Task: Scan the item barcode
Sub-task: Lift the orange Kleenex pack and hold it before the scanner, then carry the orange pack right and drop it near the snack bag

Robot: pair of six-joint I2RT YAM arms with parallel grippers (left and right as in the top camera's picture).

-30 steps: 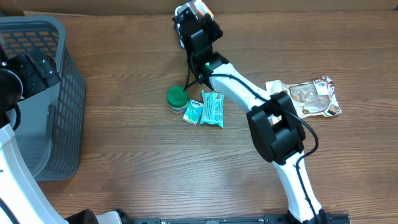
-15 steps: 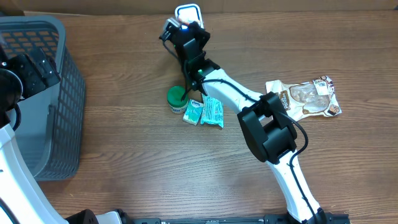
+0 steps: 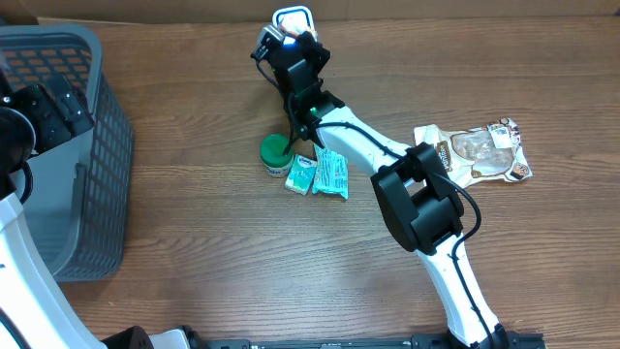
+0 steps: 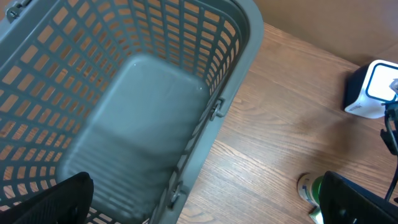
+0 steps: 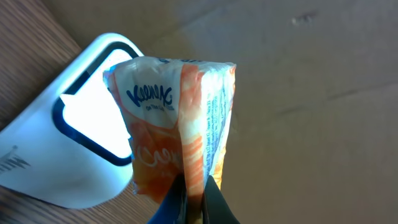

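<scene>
Soft, even light on the counter (image 3: 194, 242), shadows faint. The scanner (image 5: 74, 127) window glares blown-out white in the right wrist view; cardboard (image 5: 311, 93) behind the scanner looks soft.

Pairs white tubular links with black boxy joint housings on the right arm (image 3: 455, 281), the largest black block (image 3: 423, 199) set mid-arm. Carries a thin black cable (image 3: 479, 215) looped out beside that block, and another along the upper link. Glows with a small green light (image 3: 312, 109) just behind the black wrist (image 3: 298, 63). Repeats the scheme on the left arm (image 3: 19, 281): smooth white shell below, ribbed black housing (image 3: 53, 102) above. Ends in matte black left fingers (image 4: 50, 199), blurred at the frame corners, and in dark, narrow right fingertips (image 5: 214, 199)
</scene>
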